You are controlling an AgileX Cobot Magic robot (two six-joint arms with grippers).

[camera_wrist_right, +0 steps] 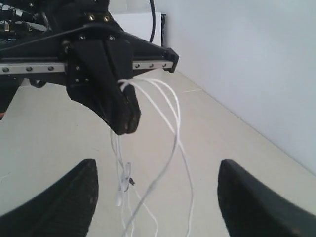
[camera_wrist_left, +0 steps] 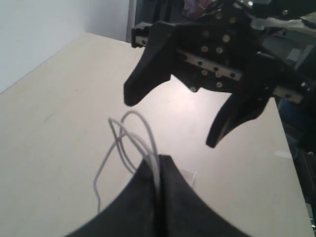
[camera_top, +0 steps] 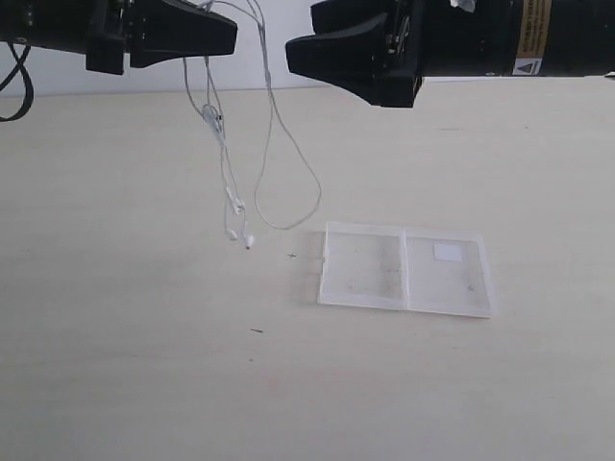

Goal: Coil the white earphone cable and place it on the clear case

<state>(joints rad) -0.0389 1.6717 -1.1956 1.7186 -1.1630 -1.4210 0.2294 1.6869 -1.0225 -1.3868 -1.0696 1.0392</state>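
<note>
The pale table (camera_top: 144, 384) is filling most of the exterior view, from the lower edge up to the white wall at the top.

The right gripper (camera_wrist_left: 170, 121) is reaching in from the upper right of the exterior view. Its fingers are pointing toward the centre, and its jaws are standing wide apart with nothing between them. It is hovering near the cable's upper strands without touching them.

The left gripper (camera_top: 231, 38) is coming in from the upper left. Its jaws are pressing together and pinching several strands of the cable (camera_wrist_right: 176, 123) at their tips.

The case (camera_top: 365, 264) is lying flat on the table right of centre, its two clear panels side by side. Nothing is resting on it.

The cable is hanging from the left gripper in loose loops at upper centre. One long loop is dipping toward the case's upper left corner but staying just clear of it.

The sticker (camera_top: 448, 252) is sitting on the case's right panel.

The earbuds (camera_top: 240, 233) are dangling at the cable's lowest end, left of the case, and whether they are touching the table I cannot tell.
</note>
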